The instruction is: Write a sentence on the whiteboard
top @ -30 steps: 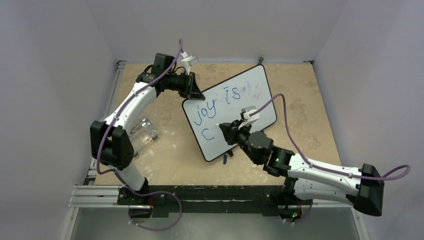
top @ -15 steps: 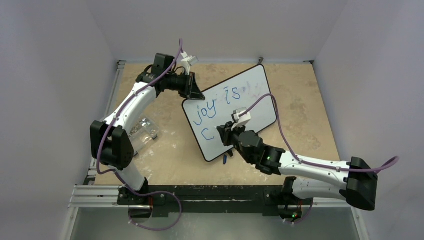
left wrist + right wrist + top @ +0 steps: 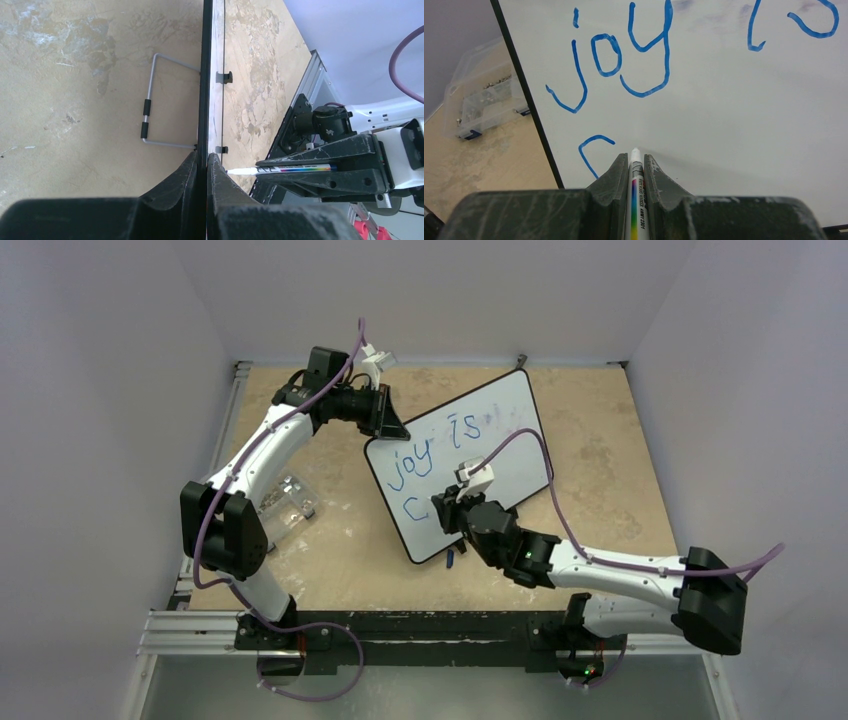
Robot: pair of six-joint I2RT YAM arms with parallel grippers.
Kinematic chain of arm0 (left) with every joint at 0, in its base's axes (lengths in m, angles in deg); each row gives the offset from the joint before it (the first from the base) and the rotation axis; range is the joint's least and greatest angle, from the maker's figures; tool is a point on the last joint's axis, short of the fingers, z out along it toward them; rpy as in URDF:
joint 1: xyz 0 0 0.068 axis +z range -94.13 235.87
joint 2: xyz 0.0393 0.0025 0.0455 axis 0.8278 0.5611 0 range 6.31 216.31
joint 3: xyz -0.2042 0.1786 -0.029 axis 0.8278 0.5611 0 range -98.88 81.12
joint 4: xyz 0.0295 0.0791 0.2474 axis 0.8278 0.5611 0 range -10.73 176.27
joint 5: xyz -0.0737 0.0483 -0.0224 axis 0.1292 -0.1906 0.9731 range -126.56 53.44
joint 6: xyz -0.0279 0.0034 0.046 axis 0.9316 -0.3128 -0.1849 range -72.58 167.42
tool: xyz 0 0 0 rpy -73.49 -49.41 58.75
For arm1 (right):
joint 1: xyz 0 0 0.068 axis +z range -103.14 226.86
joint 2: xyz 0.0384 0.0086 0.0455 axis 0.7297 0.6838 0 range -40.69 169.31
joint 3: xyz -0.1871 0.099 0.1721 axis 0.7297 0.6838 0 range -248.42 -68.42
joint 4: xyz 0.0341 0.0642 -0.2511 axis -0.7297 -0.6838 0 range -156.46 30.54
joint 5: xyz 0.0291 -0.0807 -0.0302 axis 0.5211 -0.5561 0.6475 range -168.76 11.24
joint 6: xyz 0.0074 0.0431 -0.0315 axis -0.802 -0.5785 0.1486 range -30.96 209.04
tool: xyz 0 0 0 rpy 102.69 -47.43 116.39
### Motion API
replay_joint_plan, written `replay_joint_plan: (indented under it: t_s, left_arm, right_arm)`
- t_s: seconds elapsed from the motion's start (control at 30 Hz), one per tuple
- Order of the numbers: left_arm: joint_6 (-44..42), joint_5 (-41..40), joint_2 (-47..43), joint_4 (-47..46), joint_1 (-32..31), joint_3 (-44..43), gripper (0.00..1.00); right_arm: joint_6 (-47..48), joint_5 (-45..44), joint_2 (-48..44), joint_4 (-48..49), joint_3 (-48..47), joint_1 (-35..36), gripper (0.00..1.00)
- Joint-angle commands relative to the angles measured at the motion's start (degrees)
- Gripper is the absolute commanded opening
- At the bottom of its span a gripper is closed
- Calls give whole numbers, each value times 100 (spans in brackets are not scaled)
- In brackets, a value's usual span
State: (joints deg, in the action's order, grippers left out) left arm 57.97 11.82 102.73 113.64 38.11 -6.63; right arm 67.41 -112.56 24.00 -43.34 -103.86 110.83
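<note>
Right hand (image 3: 440, 506), gripping marker (image 3: 637, 200), hides whiteboard's (image 3: 520, 400) lower middle.

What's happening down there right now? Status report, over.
Left gripper shut on the whiteboard edge. Right gripper shut on a marker, tip by the c. Sentence reads joy is c so far. Nothing blocking the tip.

I've lowered right end effector (image 3: 441, 506) a little at whiteboard (image 3: 512, 408); marker (image 3: 637, 196) tip now sits just right of blue "c" (image 3: 581, 149).
</note>
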Motion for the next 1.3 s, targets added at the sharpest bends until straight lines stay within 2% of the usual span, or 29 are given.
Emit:
replay_joint_plan:
  t_s: [0.0,0.67,1.27]
  left_arm:
    - [-181,-317,-203,-258,-15,-122,0]
    - [-130,-315,-159,-299,-86,-110,0]
    - [-149,-347,-201,-286,-131,-109,0]
  right_arm:
    - [-61,-212,156,200,-228,-8,0]
    - [-214,16,367,237,-30,0,0]
    - [-589,-1,33,-50,408,2,0]
